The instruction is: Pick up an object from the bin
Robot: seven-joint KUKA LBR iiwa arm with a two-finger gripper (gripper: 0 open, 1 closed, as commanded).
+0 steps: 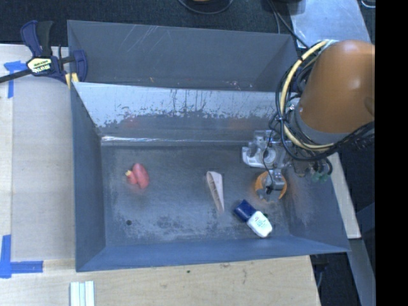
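Where the big arm with its orange cover comes in at 3 o'clock, the gripper is down low near the floor of the grey bin. It sits right on top of a small round orange thing. That orange thing lies at 3 o'clock on the bin floor, close to the right wall. Bits of orange peek out on both sides of the dark tip. I cannot tell if the pincer is wide or narrow, because the arm hides it from above. I also cannot tell if it holds the orange thing or just touches it.

Just beside the orange thing, at 7 o'clock from it, lies a little blue and white thing. Its blue end points to the middle of the bin and its white end points to the front corner. It is apart from the gripper.

Near the middle of the floor lies a pale tan wedge, long and thin, with its wide end at 12 o'clock.

Far away at 9 o'clock lies a small pink lump, all by itself.
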